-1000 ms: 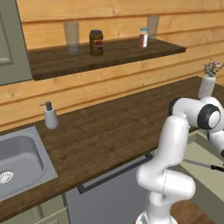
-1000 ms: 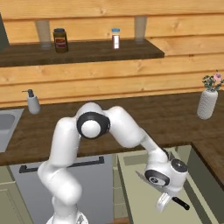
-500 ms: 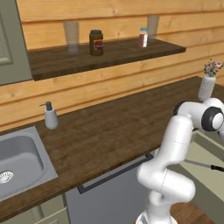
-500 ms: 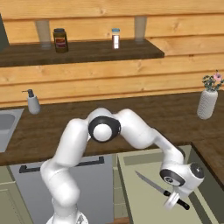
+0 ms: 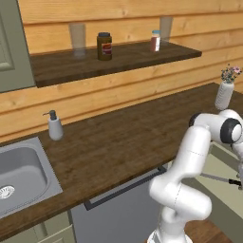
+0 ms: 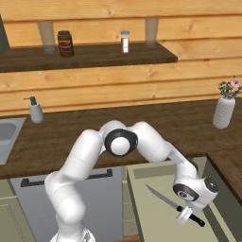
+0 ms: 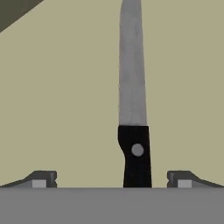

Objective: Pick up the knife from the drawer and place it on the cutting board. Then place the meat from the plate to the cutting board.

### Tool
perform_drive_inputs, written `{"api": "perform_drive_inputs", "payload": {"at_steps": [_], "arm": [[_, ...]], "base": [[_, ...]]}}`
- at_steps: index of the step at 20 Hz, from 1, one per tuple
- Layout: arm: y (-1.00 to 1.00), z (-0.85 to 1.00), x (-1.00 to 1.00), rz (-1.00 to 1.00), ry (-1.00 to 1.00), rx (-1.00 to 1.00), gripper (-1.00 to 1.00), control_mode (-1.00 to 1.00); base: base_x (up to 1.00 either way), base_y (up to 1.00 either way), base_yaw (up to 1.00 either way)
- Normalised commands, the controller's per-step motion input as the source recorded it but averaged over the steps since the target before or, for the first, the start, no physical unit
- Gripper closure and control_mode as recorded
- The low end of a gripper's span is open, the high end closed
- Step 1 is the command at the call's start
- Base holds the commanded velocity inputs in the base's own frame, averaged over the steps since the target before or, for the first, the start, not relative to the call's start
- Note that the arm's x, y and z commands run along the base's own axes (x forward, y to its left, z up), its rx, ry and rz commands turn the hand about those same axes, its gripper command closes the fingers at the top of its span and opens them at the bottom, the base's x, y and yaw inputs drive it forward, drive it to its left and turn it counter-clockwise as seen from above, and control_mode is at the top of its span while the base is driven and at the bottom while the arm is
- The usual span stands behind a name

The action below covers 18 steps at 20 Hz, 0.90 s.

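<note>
The knife [image 7: 132, 87] lies flat on the floor of the open pale beige-green drawer [image 7: 57, 100], silver blade pointing away and black handle nearest the hand. My gripper [image 7: 111, 180] is open, one fingertip on each side of the handle without touching it. From the right base view the gripper [image 6: 187, 218] hangs low in the drawer [image 6: 151, 222], right above the handle end of the knife [image 6: 160, 198]. In the left base view the knife [image 5: 216, 178] shows at the far right, in the drawer [image 5: 213, 159]. The cutting board, the meat and the plate are out of view.
A dark wooden counter [image 6: 156, 125] runs behind the drawer, bearing a vase of flowers [image 6: 223, 111] and a soap dispenser [image 5: 54, 126]. At left is the sink [image 5: 19, 175]. A grey panel with a dark bar handle [image 6: 71, 182] adjoins the drawer. A shelf [image 5: 114, 57] holds jars and glasses.
The arm has swung further out over the drawer and the hand has dropped lower, closer to the knife's handle. The knife has not moved.
</note>
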Motion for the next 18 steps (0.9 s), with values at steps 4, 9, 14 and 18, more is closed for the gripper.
{"api": "perform_drive_inputs", "payload": {"at_steps": [4, 9, 14, 18], "arm": [[0.04, -0.37, 0.17, 0.0, 0.0, 0.0, -1.0, -1.0], [-0.13, -0.01, 0.23, 0.0, 0.0, 0.03, -1.0, -1.0], [-0.08, -0.12, 0.27, 0.01, 0.0, 0.01, -1.0, -1.0], [-0.02, -0.35, 0.35, 0.03, 0.01, 0.0, -1.0, -1.0]], "base": [[0.0, 0.0, 0.0], [0.0, 0.0, 0.0], [0.0, 0.0, 0.0], [0.0, 0.0, 0.0]]}}
